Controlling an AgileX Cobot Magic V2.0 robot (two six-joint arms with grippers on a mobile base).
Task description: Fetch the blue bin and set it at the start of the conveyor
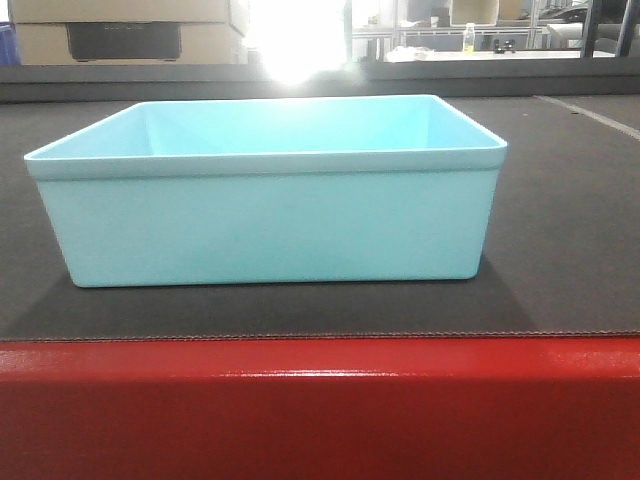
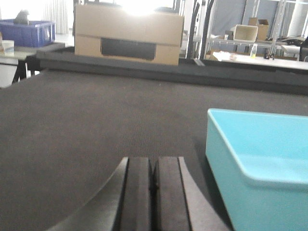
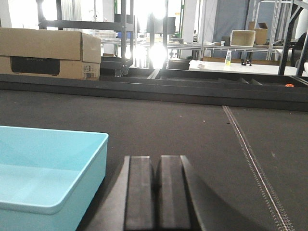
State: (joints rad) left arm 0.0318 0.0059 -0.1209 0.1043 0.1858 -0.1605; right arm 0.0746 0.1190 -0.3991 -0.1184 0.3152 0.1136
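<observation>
You have one blue bin [image 1: 270, 195] sitting upright on the conveyor start [image 1: 560, 250], just behind the red frame [image 1: 320, 400] at the near edge. The bin holds nothing. The belt around it is bare; nothing blocks either arm. Beyond the far edge stands one cardboard box [image 2: 127, 33], with one dark blue crate [image 2: 29, 32] far left. Your left gripper [image 2: 153, 192] hangs just left of the bin, fingers pressed together, gripping nothing. Your right gripper [image 3: 158, 192] hangs just right of it, likewise closed and empty.

Blue bin [image 2: 260, 163] cropped at frame edge
</observation>
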